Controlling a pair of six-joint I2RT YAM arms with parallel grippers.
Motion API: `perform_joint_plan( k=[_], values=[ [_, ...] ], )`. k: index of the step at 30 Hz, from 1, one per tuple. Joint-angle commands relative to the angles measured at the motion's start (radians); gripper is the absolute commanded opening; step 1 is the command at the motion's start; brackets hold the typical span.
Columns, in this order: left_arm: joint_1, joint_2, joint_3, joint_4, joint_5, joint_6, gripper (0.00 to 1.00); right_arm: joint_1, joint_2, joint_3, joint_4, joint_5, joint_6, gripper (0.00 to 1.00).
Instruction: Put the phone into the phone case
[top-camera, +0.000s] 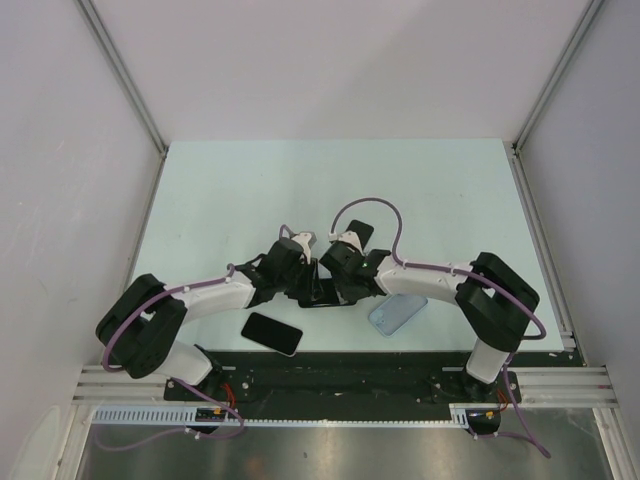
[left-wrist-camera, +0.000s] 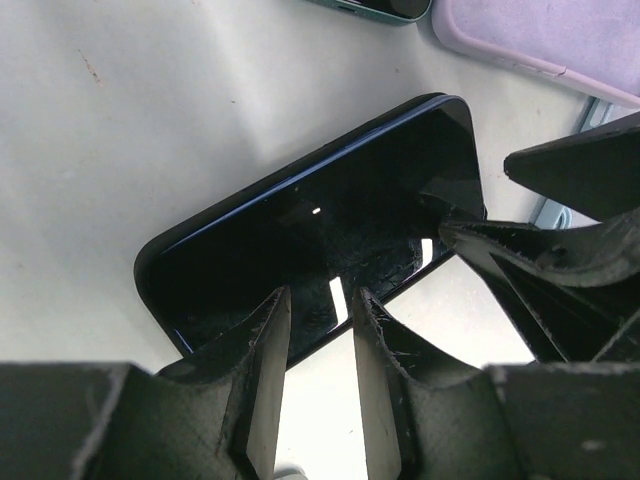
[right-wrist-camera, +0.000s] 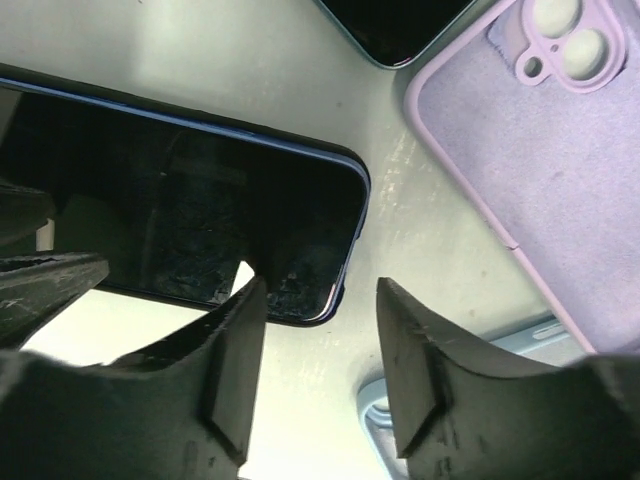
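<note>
A dark phone (left-wrist-camera: 320, 225) with a blue rim lies screen up on the table, also seen as the phone (right-wrist-camera: 190, 215) and, between the two wrists, the phone (top-camera: 322, 298). My left gripper (left-wrist-camera: 318, 305) stands partly open over its near long edge, and nothing is pinched. My right gripper (right-wrist-camera: 320, 295) is open at the phone's corner, one finger over the glass and the other over bare table. A lilac phone case (right-wrist-camera: 545, 160) lies inside up just beyond that corner, the same lilac case (left-wrist-camera: 540, 35). A light blue case (top-camera: 397, 314) lies under the right forearm.
A second phone with a teal rim (right-wrist-camera: 400, 25) lies past the lilac case. A black phone (top-camera: 272, 333) sits by the left arm's base near the table's front edge. The right gripper's fingers (left-wrist-camera: 560, 250) crowd the right of the left wrist view.
</note>
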Motion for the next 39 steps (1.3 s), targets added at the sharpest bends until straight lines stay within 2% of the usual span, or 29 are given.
perform_joint_plan(
  k=[1, 4, 9, 16, 22, 28, 32, 39],
  values=[
    [-0.005, -0.018, -0.018, -0.036, -0.019, 0.013, 0.38, -0.02, -0.038, -0.043, 0.056, -0.069, -0.002, 0.55],
    [-0.006, -0.024, -0.021, -0.036, -0.019, 0.015, 0.38, -0.052, -0.075, -0.06, 0.087, -0.159, -0.002, 0.62],
    [-0.005, -0.027, -0.021, -0.034, -0.02, 0.021, 0.37, -0.136, -0.123, -0.137, 0.191, -0.316, 0.002, 0.65],
    [-0.005, -0.031, -0.02, -0.034, -0.02, 0.027, 0.38, -0.282, -0.124, -0.244, 0.338, -0.568, 0.021, 0.65],
    [-0.005, -0.024, -0.018, -0.034, -0.02, 0.028, 0.38, -0.347, -0.071, -0.271, 0.441, -0.674, 0.019, 0.6],
    [-0.005, -0.023, -0.014, -0.034, -0.014, 0.031, 0.38, -0.364, 0.023, -0.271, 0.516, -0.72, 0.025, 0.47],
    [-0.005, -0.021, -0.012, -0.036, -0.013, 0.033, 0.38, -0.367, 0.063, -0.271, 0.516, -0.727, 0.013, 0.27],
    [-0.005, -0.006, 0.002, -0.036, -0.014, 0.035, 0.38, -0.342, 0.07, -0.271, 0.444, -0.66, -0.03, 0.15]
  ],
)
